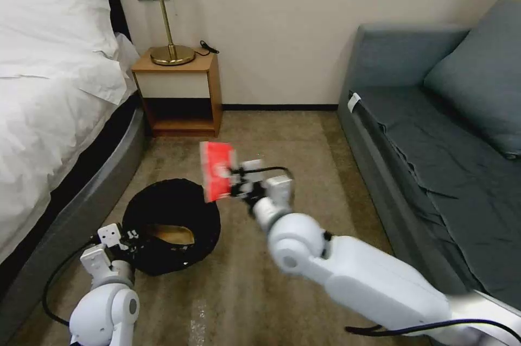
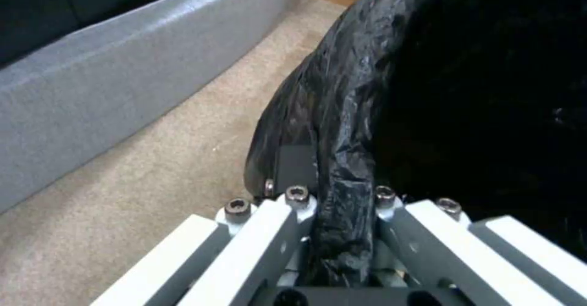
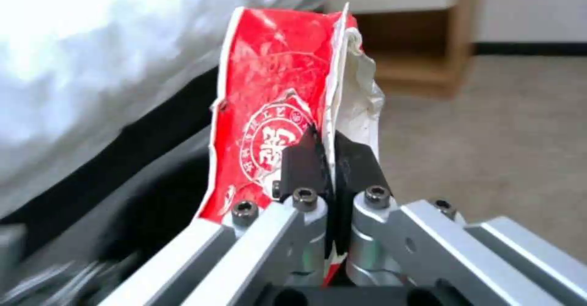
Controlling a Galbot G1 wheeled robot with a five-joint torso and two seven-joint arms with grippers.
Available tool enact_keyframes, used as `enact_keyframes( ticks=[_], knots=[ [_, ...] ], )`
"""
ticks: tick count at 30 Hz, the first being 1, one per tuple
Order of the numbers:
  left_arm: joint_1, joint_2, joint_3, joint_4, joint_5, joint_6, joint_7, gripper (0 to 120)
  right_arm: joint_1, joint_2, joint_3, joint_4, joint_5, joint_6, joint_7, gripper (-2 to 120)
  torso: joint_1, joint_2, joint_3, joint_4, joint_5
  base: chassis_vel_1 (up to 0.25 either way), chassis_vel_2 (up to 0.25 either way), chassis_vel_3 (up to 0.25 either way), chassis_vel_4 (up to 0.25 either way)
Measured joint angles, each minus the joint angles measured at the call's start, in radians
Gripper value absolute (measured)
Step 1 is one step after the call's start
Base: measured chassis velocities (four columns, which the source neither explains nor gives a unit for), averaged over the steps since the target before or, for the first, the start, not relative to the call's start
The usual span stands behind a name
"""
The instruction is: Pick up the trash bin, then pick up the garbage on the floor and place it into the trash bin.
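we clamp the trash bin point(image 1: 171, 226) rim in our left end effector point(image 1: 126, 237) so its mouth sits just below our right end effector point(image 1: 234, 182), pinched on the red-and-white packet point(image 1: 216, 170).

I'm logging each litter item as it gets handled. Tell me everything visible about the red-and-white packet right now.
The red-and-white packet is a thin, crinkled wrapper, red outside with a white round emblem and white edging, and a torn, pale inner side. It stands roughly upright, pinched at its lower edge by the right gripper, whose fingers are shut on it. It hangs in the air above the carpet, near the far rim of the trash bin, touching nothing else.
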Motion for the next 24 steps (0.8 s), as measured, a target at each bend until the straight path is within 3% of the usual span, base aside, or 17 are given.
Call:
enact_keyframes(
  ticks=[8, 20, 22, 24],
  knots=[
    [-0.002, -0.009, 0.007, -0.004, 0.002, 0.005, 0.000, 3, 0.014, 0.054, -0.172, -0.096, -0.054, 0.008, 0.002, 0, 0.000, 0.000, 0.000, -0.0003, 0.0001, 0.000, 0.000, 0.000, 0.000],
    [-0.001, -0.014, 0.008, -0.009, 0.005, 0.007, 0.001, 3, 0.033, 0.079, -0.213, -0.154, -0.100, 0.005, -0.014, 42, 0.000, 0.000, 0.000, -0.0003, 0.0002, 0.000, 0.000, 0.000, 0.000],
    [0.000, -0.014, 0.008, -0.009, 0.005, 0.007, 0.001, 3, 0.032, 0.076, -0.206, -0.152, -0.104, 0.005, -0.014, 45, 0.000, 0.000, 0.000, -0.0002, 0.0003, 0.000, 0.000, 0.000, 0.000],
    [0.000, -0.014, 0.007, -0.009, 0.005, 0.007, 0.001, 3, 0.011, 0.052, -0.137, -0.122, -0.128, 0.007, -0.021, 57, 0.000, 0.000, 0.000, 0.0000, 0.0003, 0.000, 0.000, 0.000, 0.000]
  ],
)
